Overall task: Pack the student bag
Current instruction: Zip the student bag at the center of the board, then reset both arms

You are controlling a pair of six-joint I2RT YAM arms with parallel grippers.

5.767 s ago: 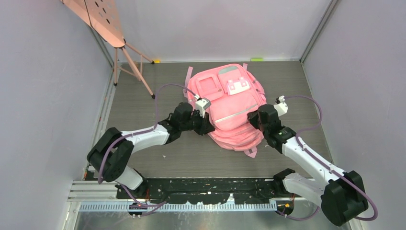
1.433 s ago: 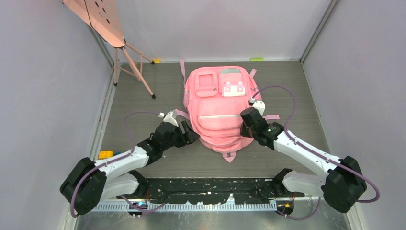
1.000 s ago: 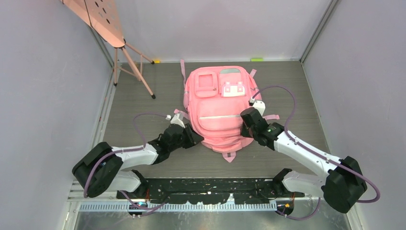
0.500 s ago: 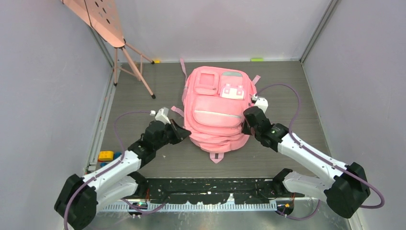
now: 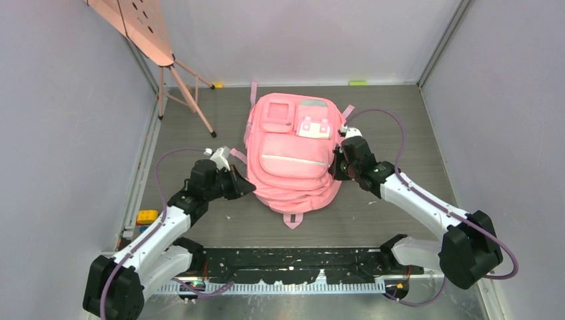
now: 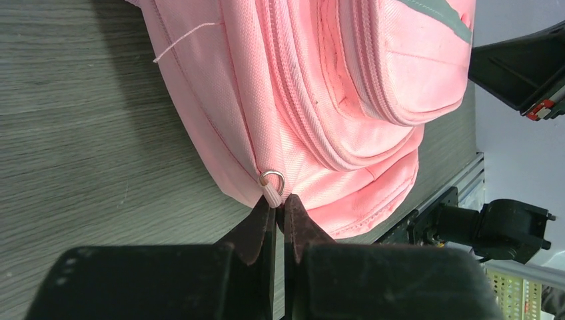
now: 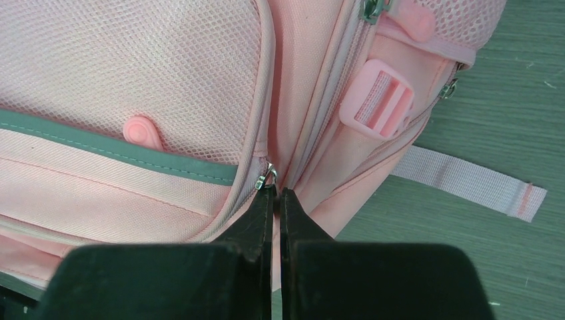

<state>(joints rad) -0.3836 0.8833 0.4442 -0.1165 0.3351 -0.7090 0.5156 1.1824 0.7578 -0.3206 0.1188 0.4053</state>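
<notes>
Grey wood-grain bench [image 5: 200,133] carries the pink backpack [image 5: 293,167], lying front-up near its middle. On its left side the left tool [image 6: 278,208] is pinched together on a small pink tab [image 6: 270,195] below a metal ring [image 6: 272,178], and on its right side the right tool [image 7: 274,193] is clamped on a zipper pull [image 7: 265,177]. Farther out, a pink stand [image 5: 143,23] is at the far left corner.

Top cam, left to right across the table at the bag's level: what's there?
Yellow block → left gripper → backpack → right gripper
</notes>
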